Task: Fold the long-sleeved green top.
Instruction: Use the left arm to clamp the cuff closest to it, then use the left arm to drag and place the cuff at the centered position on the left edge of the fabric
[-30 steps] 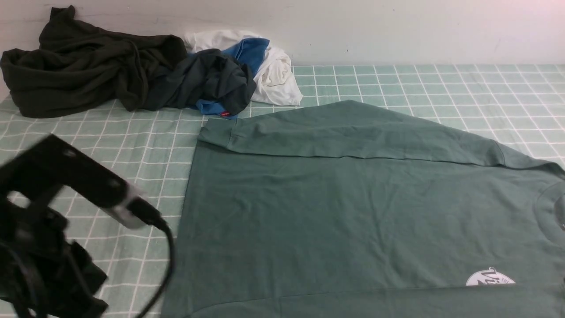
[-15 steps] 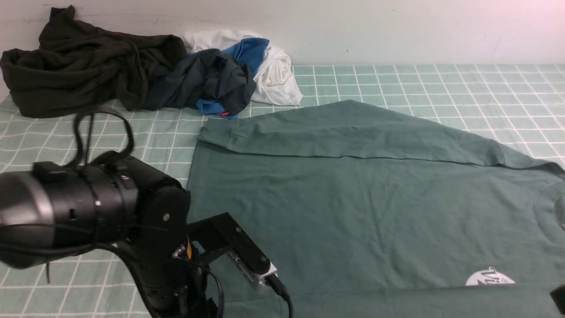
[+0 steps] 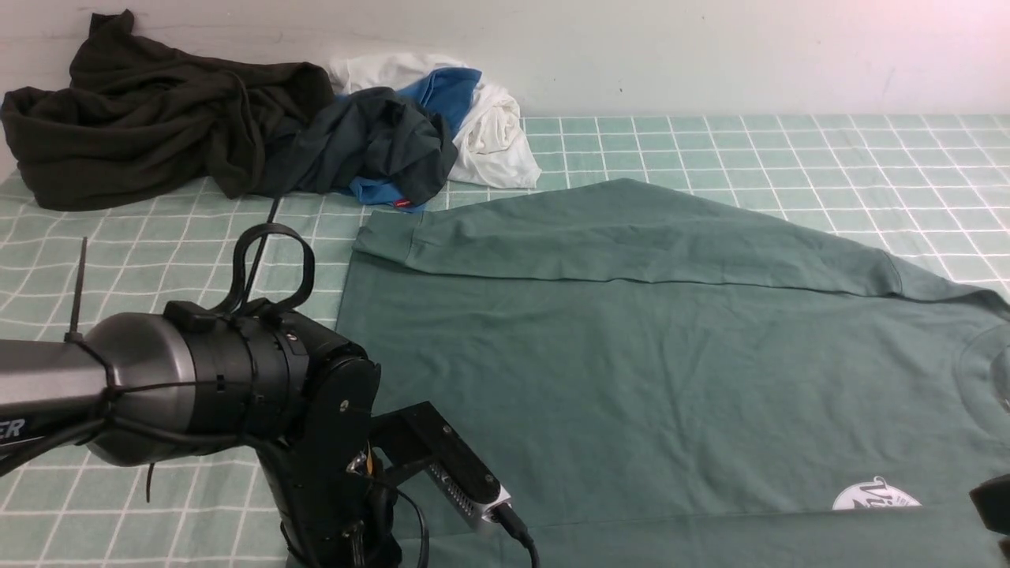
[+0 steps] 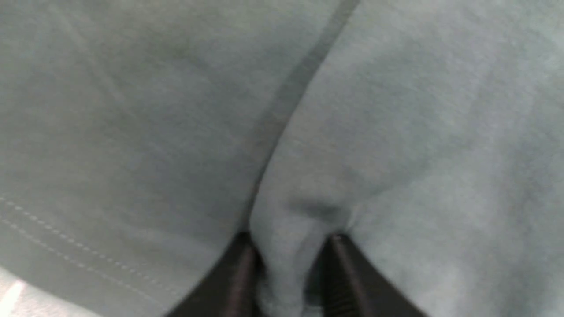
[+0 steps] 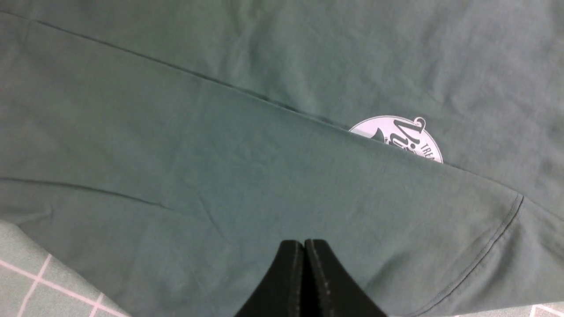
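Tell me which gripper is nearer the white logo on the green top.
Right. The right gripper hovers shut just beside the white logo; the left gripper pinches the green long-sleeved top at its hem end.

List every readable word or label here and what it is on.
"Vi": script on the white round logo of the green long-sleeved top; the rest is hidden under a fold.
"TRE": small capitals at that logo's rim, cut off.
"ER": white letters on the left arm, cut by the picture's edge.
Red tag on the blue cloth: too small to read.
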